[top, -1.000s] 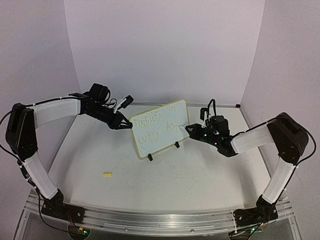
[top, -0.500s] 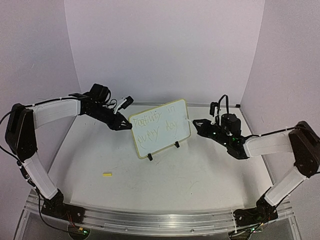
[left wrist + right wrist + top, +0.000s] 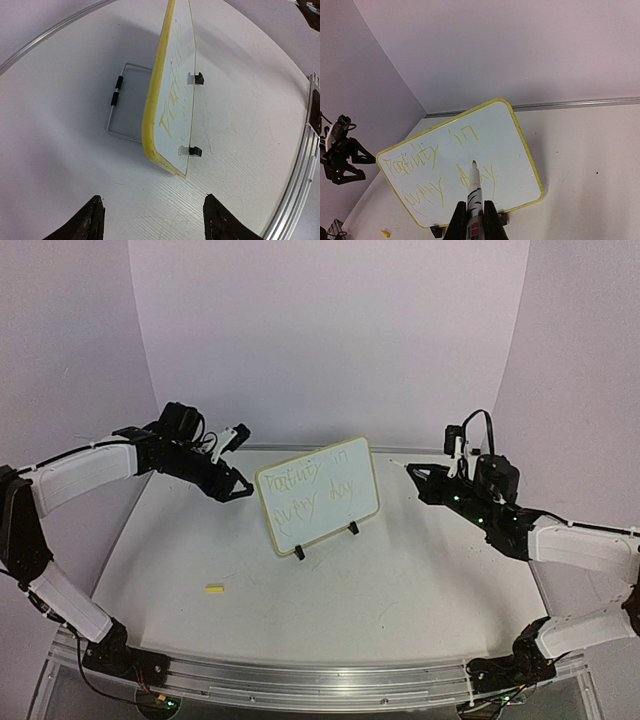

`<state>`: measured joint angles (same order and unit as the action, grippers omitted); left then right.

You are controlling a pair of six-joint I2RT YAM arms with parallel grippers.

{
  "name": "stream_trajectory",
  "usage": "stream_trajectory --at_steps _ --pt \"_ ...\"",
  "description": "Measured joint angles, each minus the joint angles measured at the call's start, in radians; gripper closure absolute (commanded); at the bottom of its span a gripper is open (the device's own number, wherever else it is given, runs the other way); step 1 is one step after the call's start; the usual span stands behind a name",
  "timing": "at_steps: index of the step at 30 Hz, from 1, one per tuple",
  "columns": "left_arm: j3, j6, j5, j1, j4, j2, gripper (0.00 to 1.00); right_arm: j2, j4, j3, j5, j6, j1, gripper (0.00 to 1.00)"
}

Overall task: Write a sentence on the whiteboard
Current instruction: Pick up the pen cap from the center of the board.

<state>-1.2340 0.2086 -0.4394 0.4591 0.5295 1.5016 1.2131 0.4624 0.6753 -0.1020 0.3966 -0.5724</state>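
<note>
A: Where is the whiteboard (image 3: 318,496) standing?
B: Upright on its feet at the middle of the table (image 3: 400,580), carrying the sentence (image 3: 312,488) in two lines.
A: And the arms?
B: The left gripper (image 3: 150,220), closed at the board's edge earlier, is now gaping empty beside it. The right gripper (image 3: 472,220) is pinching the marker (image 3: 473,192), now drawn back from the board.
</note>
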Motion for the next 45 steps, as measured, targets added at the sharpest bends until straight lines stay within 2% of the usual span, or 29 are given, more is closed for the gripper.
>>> stream_trajectory --at_steps 4,9,14,20,31,45 --pt "0.067 -0.083 0.079 0.0 -0.063 -0.128 0.24 -0.06 -0.1 0.014 -0.014 -0.021 0.0 1.0" --pt "0.261 -0.283 0.193 0.0 -0.148 -0.291 0.17 -0.116 -0.177 0.014 -0.038 -0.032 0.0 1.0" --pt "0.475 -0.477 0.235 0.001 -0.219 -0.379 0.17 -0.175 -0.204 -0.011 -0.078 -0.037 0.0 1.0" --pt "0.672 -0.632 0.225 0.015 -0.266 -0.413 0.18 -0.185 -0.223 -0.04 -0.111 -0.024 0.0 1.0" --pt "0.734 -0.729 0.18 0.031 -0.304 -0.355 0.18 -0.182 -0.239 -0.056 -0.156 0.021 0.0 1.0" --pt "0.757 -0.73 0.125 0.058 -0.356 -0.225 0.21 -0.173 -0.235 -0.076 -0.169 0.057 0.0 1.0"
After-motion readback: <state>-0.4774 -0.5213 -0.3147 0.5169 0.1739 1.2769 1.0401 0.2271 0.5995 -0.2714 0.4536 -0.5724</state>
